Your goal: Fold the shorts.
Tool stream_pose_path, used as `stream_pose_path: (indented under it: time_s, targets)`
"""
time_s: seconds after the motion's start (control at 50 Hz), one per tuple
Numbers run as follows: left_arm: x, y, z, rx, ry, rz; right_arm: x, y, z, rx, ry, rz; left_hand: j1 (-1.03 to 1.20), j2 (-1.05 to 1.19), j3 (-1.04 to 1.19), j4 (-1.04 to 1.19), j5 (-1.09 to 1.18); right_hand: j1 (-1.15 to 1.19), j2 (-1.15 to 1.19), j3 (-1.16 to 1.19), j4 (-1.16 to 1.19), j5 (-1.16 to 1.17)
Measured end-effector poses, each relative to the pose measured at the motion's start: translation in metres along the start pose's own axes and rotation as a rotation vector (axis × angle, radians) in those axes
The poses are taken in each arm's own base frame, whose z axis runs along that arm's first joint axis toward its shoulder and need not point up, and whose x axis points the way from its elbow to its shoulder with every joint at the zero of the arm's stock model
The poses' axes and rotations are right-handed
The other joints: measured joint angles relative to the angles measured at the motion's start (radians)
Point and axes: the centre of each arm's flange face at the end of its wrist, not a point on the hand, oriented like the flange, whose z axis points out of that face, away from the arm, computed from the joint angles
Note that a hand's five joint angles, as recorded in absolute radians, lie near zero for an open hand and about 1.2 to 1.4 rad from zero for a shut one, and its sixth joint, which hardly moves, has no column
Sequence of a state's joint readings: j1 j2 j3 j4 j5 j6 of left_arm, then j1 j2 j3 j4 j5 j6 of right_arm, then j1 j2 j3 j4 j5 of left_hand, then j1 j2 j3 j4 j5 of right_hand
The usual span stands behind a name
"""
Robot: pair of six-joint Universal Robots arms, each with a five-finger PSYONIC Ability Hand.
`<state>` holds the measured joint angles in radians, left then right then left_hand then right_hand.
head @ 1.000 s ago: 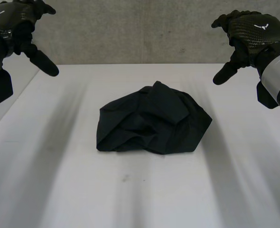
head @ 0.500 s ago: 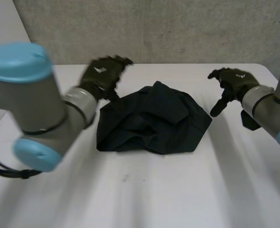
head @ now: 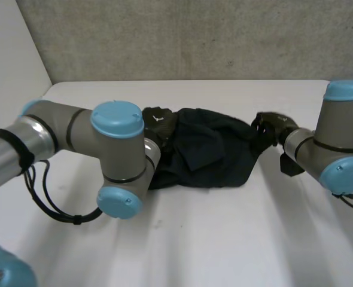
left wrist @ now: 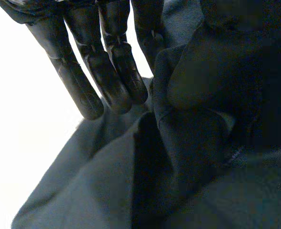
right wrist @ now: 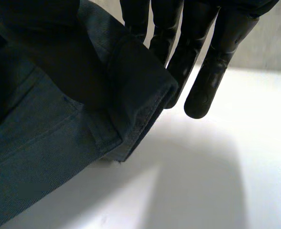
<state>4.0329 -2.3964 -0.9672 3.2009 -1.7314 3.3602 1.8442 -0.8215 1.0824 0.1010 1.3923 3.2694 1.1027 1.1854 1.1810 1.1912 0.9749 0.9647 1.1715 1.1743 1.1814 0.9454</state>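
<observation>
Item: one pair of dark navy cloth shorts (head: 212, 149), crumpled, lying at the centre of the frame on a white table (head: 224, 239), its upper edge drawn out sideways between the two hands. Left hand (head: 158, 119), black: at the shorts' left end, centre-left of the frame, beyond the grey arm with light-blue caps (head: 113, 155) that crosses the left foreground. In the left wrist view its fingers (left wrist: 114, 71) run straight, tips against a raised fold of cloth, with the thumb on the fold's other side; the fold is pinched between them. Right hand (head: 272, 124), black: at the shorts' right end, centre-right of the frame, ahead of the second grey arm (head: 338, 143). In the right wrist view its straight fingers (right wrist: 212, 71) stand behind a stitched hem held clear of the table, the thumb over the cloth; the hem is pinched. Background: grey concrete wall (head: 194, 36) across the top of the frame.
</observation>
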Motion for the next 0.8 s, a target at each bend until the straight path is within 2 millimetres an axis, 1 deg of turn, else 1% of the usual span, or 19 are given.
stream_pose_path:
  time_s: [0.02,0.06,0.12,0.16,0.18,0.26,0.28,0.32,0.34,0.42,0.44,0.46,0.48,0.52,0.6,0.64,0.7,0.74,0.8]
  targets:
    - [0.000,0.000,0.000,0.000,0.000,0.000,0.000,0.000,0.000,0.000,0.000,0.000,0.000,0.000,0.000,0.000,0.000,0.000,0.000,0.000,0.000,0.000]
    - [-0.012,-0.011,-0.006,0.012,-0.027,-0.005,-0.004,-0.017,-0.009,0.059,-0.009,-0.045,0.000,0.004,0.004,0.008,0.000,0.000,0.000,0.006,0.007,0.000]
    - [-0.040,-0.024,-0.017,0.017,-0.081,-0.016,-0.013,-0.041,-0.031,0.142,-0.022,-0.160,0.000,0.004,0.004,0.008,0.000,0.000,0.000,0.006,0.007,0.000]
    - [-0.056,-0.027,-0.021,0.013,-0.108,-0.021,-0.017,-0.045,-0.040,0.161,-0.030,-0.205,0.000,0.004,0.004,0.008,0.000,0.000,0.000,0.006,0.007,0.000]
    - [-0.066,-0.028,-0.024,0.008,-0.125,-0.024,-0.023,-0.049,-0.050,0.179,-0.044,-0.259,0.000,0.004,0.004,0.008,0.000,0.000,0.000,0.006,0.007,0.000]
    - [-0.101,-0.021,-0.035,-0.028,-0.161,-0.037,-0.048,-0.043,-0.077,0.192,-0.132,-0.397,0.006,-0.024,-0.021,-0.030,0.003,0.000,0.000,0.006,0.007,0.000]
    - [-0.106,-0.018,-0.037,-0.039,-0.160,-0.040,-0.059,-0.036,-0.086,0.185,-0.176,-0.438,0.006,-0.024,-0.021,-0.030,0.003,0.000,0.000,0.007,0.007,0.000]
    - [-0.114,-0.010,-0.040,-0.059,-0.146,-0.046,-0.072,-0.027,-0.098,0.173,-0.233,-0.481,-0.097,-0.159,-0.155,-0.166,-0.120,0.000,0.000,0.007,0.007,0.010]
    - [-0.117,-0.006,-0.042,-0.073,-0.134,-0.051,-0.080,-0.019,-0.105,0.163,-0.269,-0.507,-0.104,-0.174,-0.170,-0.173,-0.128,0.000,0.000,0.007,0.007,0.017]
    - [-0.125,0.008,-0.049,-0.112,-0.093,-0.068,-0.098,0.001,-0.122,0.132,-0.355,-0.566,-0.449,-0.571,-0.561,-0.568,-0.514,0.000,0.000,0.007,0.007,0.032]
    - [-0.127,0.010,-0.051,-0.120,-0.085,-0.074,-0.102,0.005,-0.126,0.125,-0.369,-0.578,-0.584,-0.716,-0.707,-0.726,-0.669,0.000,0.000,0.007,0.007,0.032]
    - [-0.127,0.010,-0.051,-0.120,-0.085,-0.074,-0.102,0.005,-0.126,0.125,-0.369,-0.578,-0.584,-0.716,-0.707,-0.726,-0.669,0.000,0.000,0.007,0.007,0.032]
    - [-0.129,0.011,-0.055,-0.129,-0.079,-0.083,-0.106,0.009,-0.129,0.121,-0.378,-0.591,-0.723,-0.865,-0.855,-0.878,-0.818,0.000,0.000,0.007,0.007,0.032]
    - [-0.132,0.009,-0.059,-0.138,-0.077,-0.093,-0.107,0.009,-0.132,0.122,-0.372,-0.599,-0.788,-0.937,-0.930,-0.946,-0.897,0.000,0.000,0.007,0.007,0.032]
    - [-0.134,0.004,-0.069,-0.159,-0.085,-0.117,-0.106,0.005,-0.133,0.134,-0.334,-0.602,-0.805,-0.956,-0.943,-0.963,-0.916,0.000,0.000,0.007,0.007,0.032]
    - [-0.136,-0.003,-0.084,-0.193,-0.102,-0.167,-0.103,-0.003,-0.133,0.151,-0.284,-0.599,-0.805,-0.958,-0.943,-0.963,-0.916,0.000,0.000,0.007,0.007,0.032]
    - [-0.135,-0.007,-0.096,-0.217,-0.117,-0.227,-0.101,-0.007,-0.134,0.163,-0.250,-0.596,-0.805,-0.958,-0.943,-0.963,-0.916,0.000,0.000,0.007,0.007,0.032]
    - [-0.131,-0.012,-0.111,-0.236,-0.130,-0.314,-0.099,-0.012,-0.136,0.174,-0.221,-0.593,-0.805,-0.958,-0.943,-0.963,-0.916,0.000,0.000,0.007,0.007,0.032]
    - [-0.125,-0.015,-0.122,-0.236,-0.131,-0.387,-0.099,-0.015,-0.138,0.183,-0.206,-0.593,-0.806,-0.958,-0.943,-0.963,-0.916,0.000,0.000,0.007,0.007,0.032]
